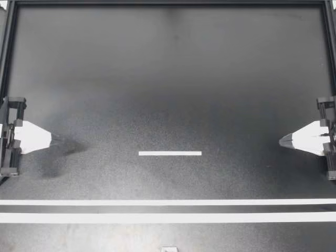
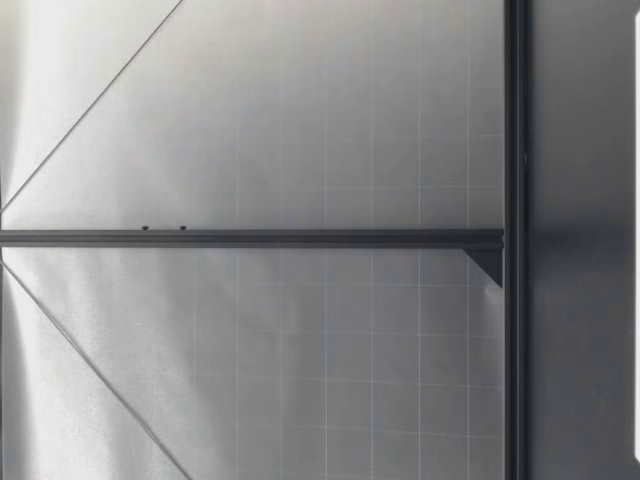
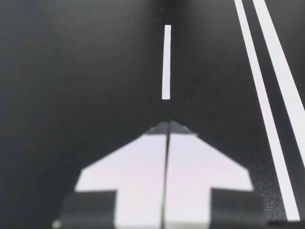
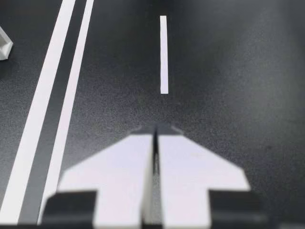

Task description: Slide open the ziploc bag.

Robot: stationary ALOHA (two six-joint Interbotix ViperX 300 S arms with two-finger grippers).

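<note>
No ziploc bag shows in any view. My left gripper (image 1: 56, 139) rests at the table's left edge, shut, its white-taped tips pointing toward the middle. My right gripper (image 1: 281, 140) mirrors it at the right edge, also shut with nothing held. In the left wrist view the left gripper (image 3: 168, 125) has its fingers pressed together over bare table. The right wrist view shows my right gripper (image 4: 156, 129) the same way. Neither arm appears in the low view.
A short white tape strip (image 1: 169, 153) marks the table's middle. Two long white tape lines (image 1: 168, 202) run along the front. A black frame (image 1: 168, 3) borders the back and sides. A small white object (image 4: 4, 45) lies near the front edge.
</note>
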